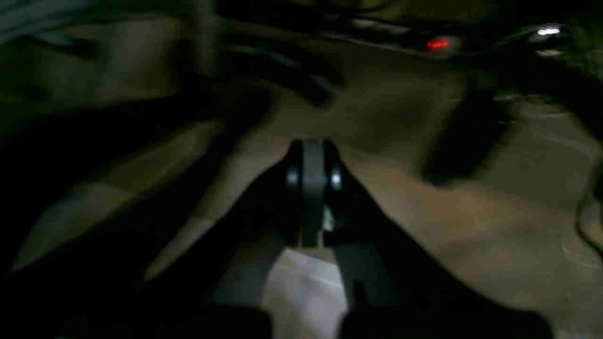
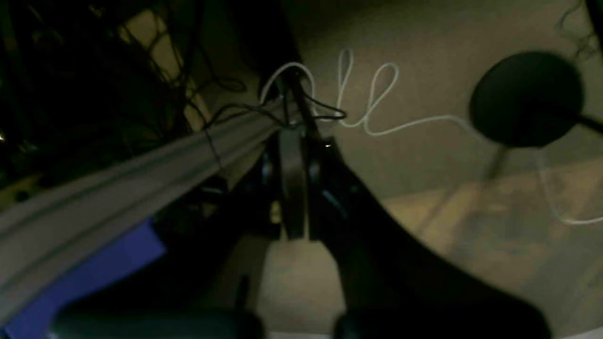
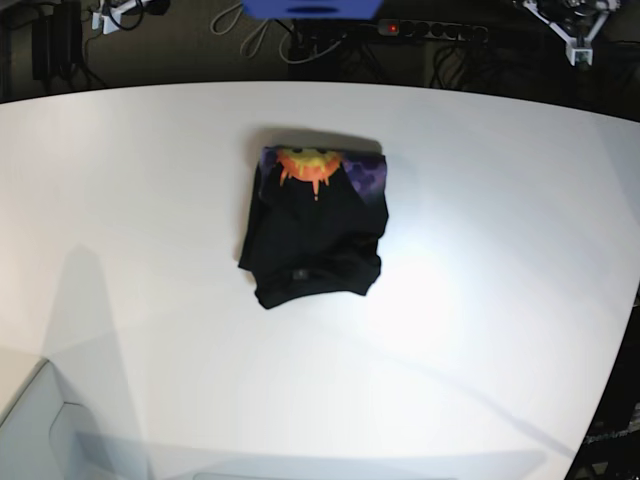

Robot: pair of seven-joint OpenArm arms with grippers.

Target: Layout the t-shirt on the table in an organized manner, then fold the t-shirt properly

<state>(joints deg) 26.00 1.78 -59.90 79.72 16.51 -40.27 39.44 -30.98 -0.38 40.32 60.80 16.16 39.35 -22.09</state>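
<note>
On the table (image 3: 120, 200): the shirt (image 3: 315, 225) lies near the middle as a compact folded rectangle, print strip at the far edge.
Why so: folded in on itself, it looks finished, so neither arm needs to hold it.
Left gripper (image 1: 313, 188): fingers pressed together, pinching nothing.
Right gripper (image 2: 294, 183): fingers pressed together, empty.
Shirt vs fingers: well apart; both wrist views show floor and cables, not cloth.

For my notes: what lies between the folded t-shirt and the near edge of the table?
Nothing: the base view shows only bare white table below the t-shirt.
</note>
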